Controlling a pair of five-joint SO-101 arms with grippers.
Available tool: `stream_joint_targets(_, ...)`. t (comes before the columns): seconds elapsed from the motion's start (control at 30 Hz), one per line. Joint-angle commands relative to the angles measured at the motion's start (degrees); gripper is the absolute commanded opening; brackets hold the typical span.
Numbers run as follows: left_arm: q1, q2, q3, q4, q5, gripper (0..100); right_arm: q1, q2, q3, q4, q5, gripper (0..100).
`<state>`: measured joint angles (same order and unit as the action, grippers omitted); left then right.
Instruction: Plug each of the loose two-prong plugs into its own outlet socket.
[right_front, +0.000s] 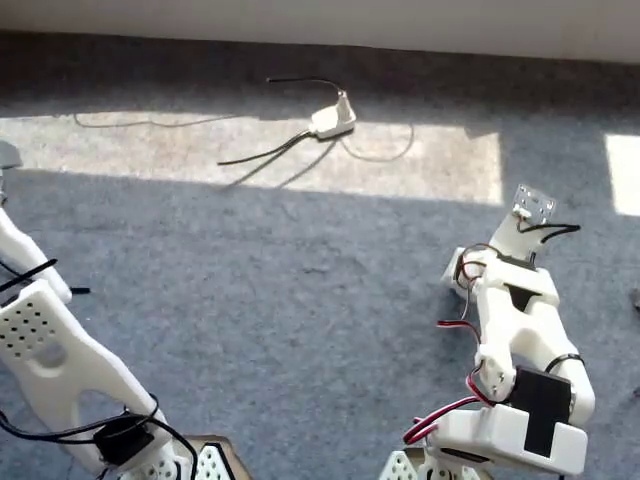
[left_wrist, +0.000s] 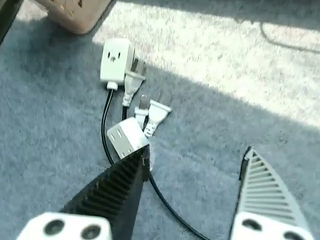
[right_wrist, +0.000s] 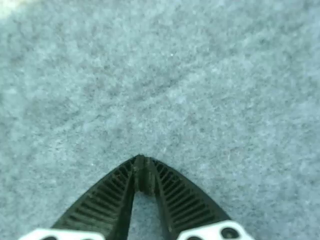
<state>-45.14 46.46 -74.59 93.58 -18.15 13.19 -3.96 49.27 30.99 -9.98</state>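
- One plug is judged seated, in a white socket at the far side of the table; the other insertions are left to do.
- One plug (left_wrist: 131, 82) is found lying against the side of another white socket (left_wrist: 115, 59) with its prongs bare. The socket's face slots are seen empty.
- A second plug (left_wrist: 159, 111) lies loose on the carpeted table (right_front: 300, 300), between the socket and a slotted block (left_wrist: 124, 137). The block's slots also appear empty.
- A beige basket (left_wrist: 75, 12) beyond the socket is partly seen.
- The left pincer (left_wrist: 192, 165) is held apart near the block, with nothing gripped.
- The right pincer (right_wrist: 145, 175) is closed together on nothing, over bare carpet.
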Motion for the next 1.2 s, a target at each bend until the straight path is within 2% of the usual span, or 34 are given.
stream_joint_targets(0.0, -4.70, -3.82, -0.84, 6.07, 6.51, 28, 0.57, -0.13, -1.63, -1.19, 0.00, 0.6)
stream_joint_targets(0.13, -8.57, -1.71, -0.84, 5.98, 13.45, 28, 0.57, -0.13, -1.54, -1.19, 0.00, 0.6)
stream_joint_targets(0.4, -10.33, 7.87, -1.36, 5.01, 14.07, 28, 0.57, -0.13, -1.54, -1.19, 0.00, 0.6)
stream_joint_targets(0.53, -10.77, 10.68, -1.27, 1.32, 14.86, 28, 0.57, -0.13, -1.54, -1.19, 0.00, 0.6)
stream_joint_targets(0.67, -12.88, 12.44, -1.27, -3.43, 20.84, 28, 0.57, -0.13, -1.54, -1.19, 0.00, 0.6)
stream_joint_targets(0.73, -13.41, 13.05, -1.19, -5.54, 21.27, 28, 0.57, -0.13, -1.54, -1.19, 0.00, 0.6)
stream_joint_targets(0.93, -12.88, 16.22, -1.36, -7.82, 21.45, 28, 0.57, -0.13, -1.54, -1.19, 0.00, 0.6)
stream_joint_targets(1.17, -9.27, 17.54, -1.36, -7.82, 21.45, 28, 0.57, -0.13, -1.54, -1.19, 0.00, 0.6)
